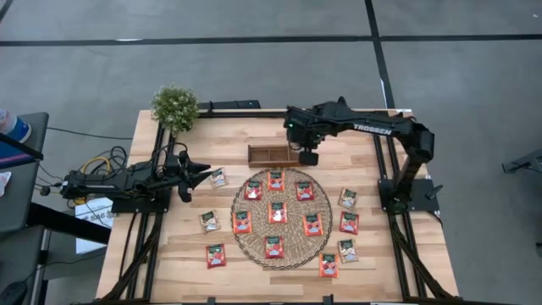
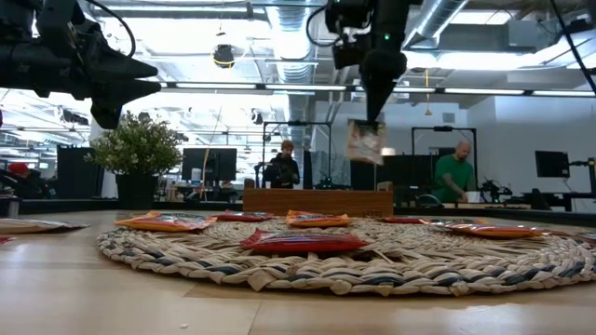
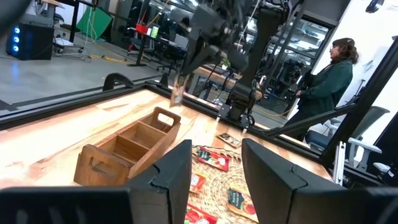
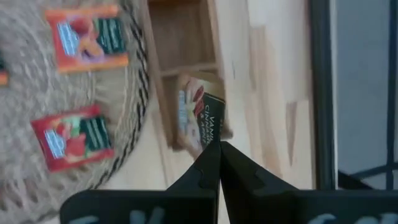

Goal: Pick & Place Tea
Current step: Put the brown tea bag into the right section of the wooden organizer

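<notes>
The pale wooden worktop [image 1: 169,254] stands on a grey floor [image 1: 85,68] crossed by dark lines. A small potted plant [image 1: 174,108] sits at one corner of the worktop. Beyond the plant, the low view shows an open workshop with ceiling ducts [image 2: 447,23], strip lights, dark monitors [image 2: 207,163] and two people [image 2: 282,167] at benches. A third person [image 3: 329,78] stands near an office chair [image 3: 373,168].

Fifteen tea sachets [image 1: 277,212], one wooden tray [image 1: 272,154], one woven mat [image 1: 290,246], one plant [image 1: 174,108].
</notes>
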You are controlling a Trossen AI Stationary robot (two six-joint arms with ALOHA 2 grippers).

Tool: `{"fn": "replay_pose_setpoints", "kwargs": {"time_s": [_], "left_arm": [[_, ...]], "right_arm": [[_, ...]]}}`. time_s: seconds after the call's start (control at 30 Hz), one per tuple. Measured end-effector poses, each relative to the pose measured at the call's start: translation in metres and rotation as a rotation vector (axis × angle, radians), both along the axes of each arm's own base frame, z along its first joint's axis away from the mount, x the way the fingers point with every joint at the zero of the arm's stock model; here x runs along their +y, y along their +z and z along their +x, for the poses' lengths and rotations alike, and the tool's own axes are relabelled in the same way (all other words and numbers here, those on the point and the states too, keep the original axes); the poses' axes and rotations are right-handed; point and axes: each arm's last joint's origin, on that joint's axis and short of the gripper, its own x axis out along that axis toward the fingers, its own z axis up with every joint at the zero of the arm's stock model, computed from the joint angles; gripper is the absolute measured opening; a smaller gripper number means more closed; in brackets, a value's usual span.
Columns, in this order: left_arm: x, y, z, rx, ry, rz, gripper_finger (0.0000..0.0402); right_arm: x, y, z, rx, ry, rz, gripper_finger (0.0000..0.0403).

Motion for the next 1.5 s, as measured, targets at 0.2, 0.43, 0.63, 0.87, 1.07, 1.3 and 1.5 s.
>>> {"fn": "replay_pose_setpoints", "kwargs": {"time_s": [0.2, 0.43, 0.63, 0.87, 1.07, 1.3, 1.5], "left_arm": [[0.0, 0.0, 0.0, 0.002, -0.006, 0.002, 0.0133], [0.0, 0.0, 0.0, 0.003, -0.013, 0.003, 0.0133], [0.0, 0.0, 0.0, 0.004, -0.013, 0.005, 0.0133], [0.0, 0.0, 0.0, 0.005, -0.013, 0.007, 0.0133], [0.0, 0.0, 0.0, 0.005, -0.014, 0.007, 0.0133], [0.0, 0.0, 0.0, 0.005, -0.013, 0.007, 0.0133], [0.0, 0.0, 0.0, 0.006, -0.013, 0.007, 0.0133]], "right_arm": [[-0.009, -0.015, 0.012, 0.045, 0.059, -0.025, 0.0], [-0.017, -0.026, 0.016, 0.073, 0.066, -0.024, 0.0], [-0.024, -0.025, 0.016, 0.062, 0.065, -0.054, 0.0], [-0.028, -0.025, 0.015, 0.053, 0.056, -0.055, 0.0], [-0.028, -0.025, 0.016, 0.047, 0.06, -0.056, 0.0], [-0.029, -0.035, 0.015, 0.048, 0.06, -0.057, 0.0], [-0.029, -0.047, 0.012, 0.07, 0.056, -0.048, 0.0]]}}
